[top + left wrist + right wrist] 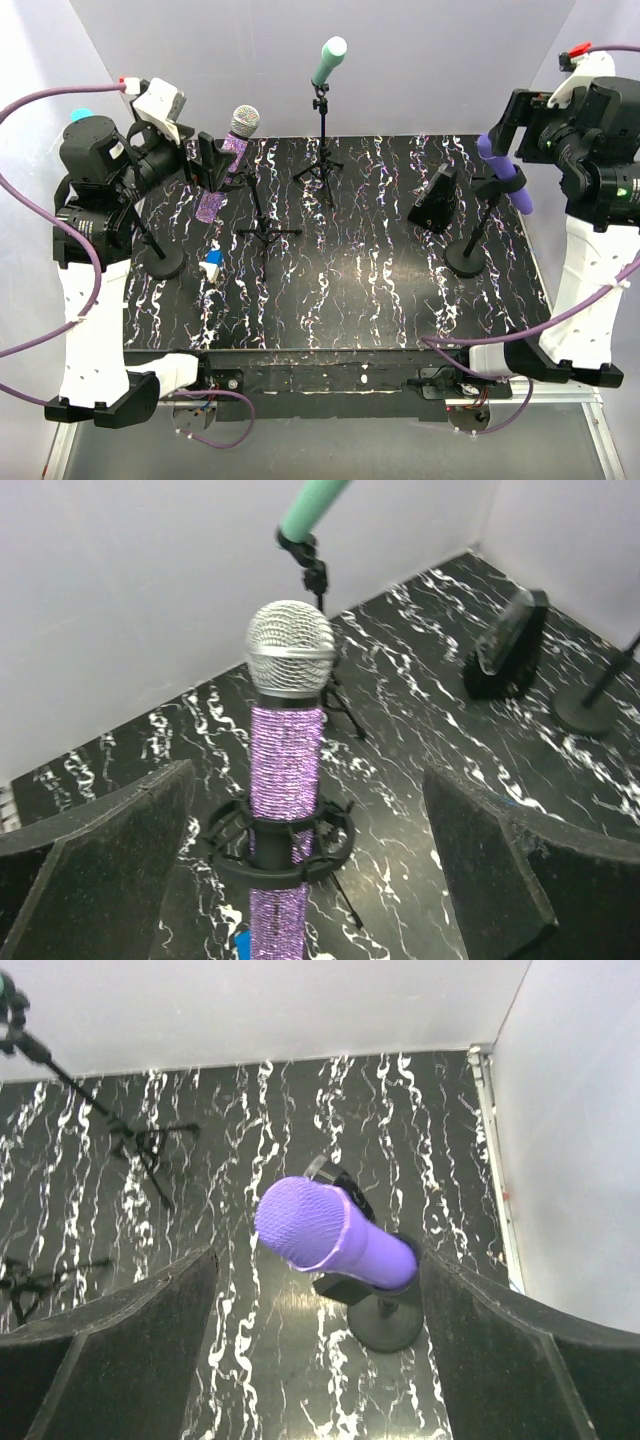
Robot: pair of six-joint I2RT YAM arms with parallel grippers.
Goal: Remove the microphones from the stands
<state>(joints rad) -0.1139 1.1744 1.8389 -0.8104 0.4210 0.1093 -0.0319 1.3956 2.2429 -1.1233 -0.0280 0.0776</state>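
Small blue-and-white block (pixel 211 265) on black white-veined tabletop (pixel 380 300), near left. Behind it, short black tripod stand (pixel 265 228) with ring clip holds glittery purple microphone with silver mesh head (pixel 288 750). Left gripper (pixel 305 780) straddles it, fingers wide apart, clear of it. Right side: plain purple microphone (pixel 340 1235) tilted on round-base stand (pixel 466 258); right gripper (pixel 318 1255) fingers spread either side, not touching. Black wedge-shaped box (pixel 435 200) just left of that stand. Far centre: teal microphone (pixel 329 60) on tall tripod (pixel 322 150).
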